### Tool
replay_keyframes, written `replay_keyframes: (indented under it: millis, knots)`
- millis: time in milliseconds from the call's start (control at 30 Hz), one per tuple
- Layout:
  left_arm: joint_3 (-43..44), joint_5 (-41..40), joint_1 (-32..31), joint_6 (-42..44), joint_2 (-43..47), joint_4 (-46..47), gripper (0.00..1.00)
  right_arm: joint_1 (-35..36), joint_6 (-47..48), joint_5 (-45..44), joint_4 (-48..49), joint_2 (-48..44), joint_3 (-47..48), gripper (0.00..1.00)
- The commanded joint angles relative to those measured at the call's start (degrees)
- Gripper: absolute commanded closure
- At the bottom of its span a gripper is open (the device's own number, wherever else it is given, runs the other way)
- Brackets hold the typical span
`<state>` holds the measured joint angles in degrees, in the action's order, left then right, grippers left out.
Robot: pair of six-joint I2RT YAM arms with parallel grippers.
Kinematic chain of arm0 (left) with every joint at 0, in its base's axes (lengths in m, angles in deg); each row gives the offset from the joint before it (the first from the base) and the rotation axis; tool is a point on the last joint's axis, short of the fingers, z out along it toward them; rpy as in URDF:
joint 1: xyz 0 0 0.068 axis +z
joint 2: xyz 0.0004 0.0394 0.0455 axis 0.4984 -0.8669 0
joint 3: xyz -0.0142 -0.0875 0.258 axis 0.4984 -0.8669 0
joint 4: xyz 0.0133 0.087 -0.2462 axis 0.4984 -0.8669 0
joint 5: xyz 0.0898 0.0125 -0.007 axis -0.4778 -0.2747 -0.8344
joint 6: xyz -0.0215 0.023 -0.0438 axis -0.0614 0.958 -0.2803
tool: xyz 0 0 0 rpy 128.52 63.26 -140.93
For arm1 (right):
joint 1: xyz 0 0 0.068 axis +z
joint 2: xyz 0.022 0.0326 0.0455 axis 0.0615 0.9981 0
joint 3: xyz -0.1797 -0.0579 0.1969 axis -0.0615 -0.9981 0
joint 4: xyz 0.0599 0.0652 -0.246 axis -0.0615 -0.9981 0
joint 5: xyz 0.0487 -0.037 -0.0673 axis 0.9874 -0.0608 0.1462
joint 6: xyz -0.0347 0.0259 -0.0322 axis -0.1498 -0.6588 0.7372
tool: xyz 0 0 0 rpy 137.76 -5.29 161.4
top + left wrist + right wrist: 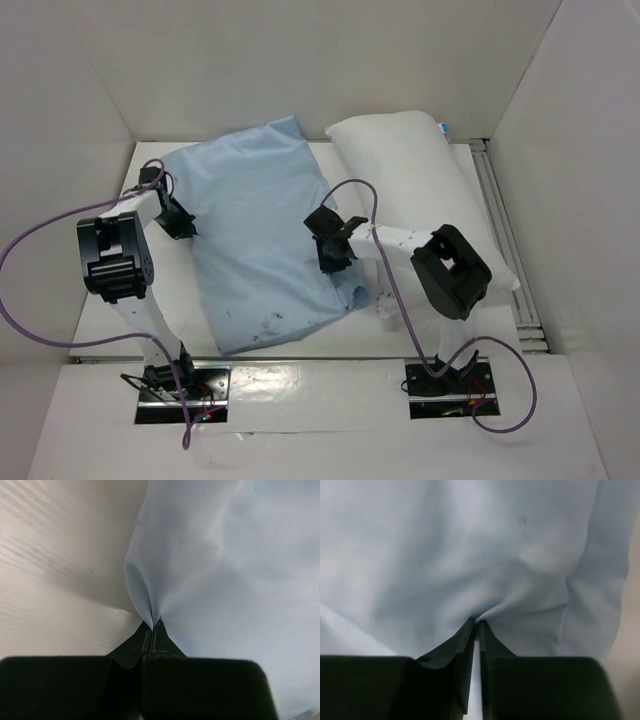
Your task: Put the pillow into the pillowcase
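**White table, blue case pinched on two sides**

White tabletop [320, 340] with white panels boxed around it, so that was the whole setting. The pillowcase [255, 230] lay flat and wrinkly across the middle of the overhead frame, running from upper center down to lower center. The pillow [410, 180] sat just beside it at upper right, angled down toward the right edge, fully outside the case.

The left gripper [151, 624] was clamped tight on the pillowcase's left edge, and its wrist view showed a little fold of blue cloth squeezed between the tips. The right gripper [476, 623] was clenched on a pucker of the same fabric near the case's right side, jaws nearly together. The right arm stretched across the lower part of the pillow. Purple cables [30, 240] looped off both arms.
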<state>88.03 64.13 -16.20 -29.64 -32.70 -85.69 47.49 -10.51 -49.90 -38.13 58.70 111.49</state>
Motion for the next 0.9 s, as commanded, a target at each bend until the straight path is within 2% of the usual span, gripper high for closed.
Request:
replay_keyframes:
  millis: [0,67,267,400,433,467,500,533,567,633,667,767,867]
  knots:
    - [-1.3,-2.05,2.04,-1.27,3.34,-0.09,1.0,-0.28,-1.23,-4.22,5.09,5.03,5.26,0.88]
    - [-2.18,-2.75,2.74,-1.79,4.56,-0.62,1.0,-0.9,-0.61,-4.92,5.09,6.87,7.55,1.0]
    - [-8.86,-8.02,3.36,-5.04,12.9,-0.62,1.0,-6.6,5.61,-4.84,6.93,16.71,21.6,1.0]
    - [-8.34,-6.46,3.36,-2.95,13.44,-0.62,0.98,-9.16,9.74,-2.48,5.97,24.97,35.75,1.0]
    - [-6.16,-5.4,3.36,-2.07,13.44,-2.01,0.89,-9.94,10.45,-1.43,5.27,26.29,38.64,1.0]
    - [-4.84,-3.48,3.36,-1.01,13.44,-2.9,0.55,-9.95,11.07,-0.72,3.61,27.79,43.46,1.0]
    - [-3.34,-2.94,3.36,0.39,13.44,-4.21,0.43,-9.95,11.08,-0.02,3.59,27.8,45.16,1.0]
    - [-0.63,-2.41,3.36,1.1,13.44,-6.4,0.36,-10.47,11.08,1.64,3.59,27.28,46.22,0.82]
    - [0.44,-1.71,2.84,1.63,14.49,-7.12,0.26,-10.48,11.08,2.36,4.12,25.01,46.23,0.72]
    - [2.37,-1.7,1.96,3.12,17.21,-7.65,0.23,-11.0,11.08,4.72,5.34,21.58,45.27,0.43]
    - [2.91,-1.7,0.21,3.74,20.18,-7.65,0.23,-11.01,11.77,5.61,5.96,17.82,43.96,0.22]
    - [4.4,-2.67,-4.01,7.25,23.89,-8.27,0.22,-11.01,12.39,5.62,5.97,12.0,41.41,0.12]
    - [6.93,-1.88,-13.14,14.27,24.88,-11.24,0.22,-11.01,12.39,1.94,5.27,3.57,38.42,0.05]
